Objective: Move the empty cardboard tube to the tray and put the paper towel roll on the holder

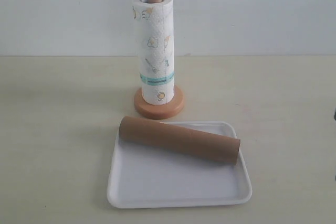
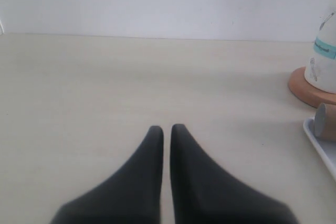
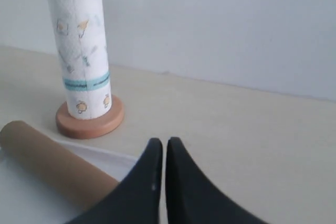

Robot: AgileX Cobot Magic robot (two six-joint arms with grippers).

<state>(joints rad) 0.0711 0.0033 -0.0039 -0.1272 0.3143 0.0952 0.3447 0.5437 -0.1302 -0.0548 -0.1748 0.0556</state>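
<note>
The paper towel roll point(image 1: 155, 48) stands upright on the holder point(image 1: 159, 107), with the wooden post sticking out of its top. The empty cardboard tube point(image 1: 178, 139) lies slantwise on the white tray point(image 1: 157, 192) in front of the holder. Neither arm shows in the exterior view. My left gripper point(image 2: 166, 128) is shut with nothing in it, over bare table, with the holder's base point(image 2: 310, 87) and the tube's end point(image 2: 325, 121) off to one side. My right gripper point(image 3: 163, 141) is also shut and holds nothing, near the tray's edge point(image 3: 105, 156), with the tube point(image 3: 52, 163) and the roll point(image 3: 79, 40) beyond.
A pale wall rises behind the beige table point(image 1: 273, 108). The holder stands just behind the tray's far rim.
</note>
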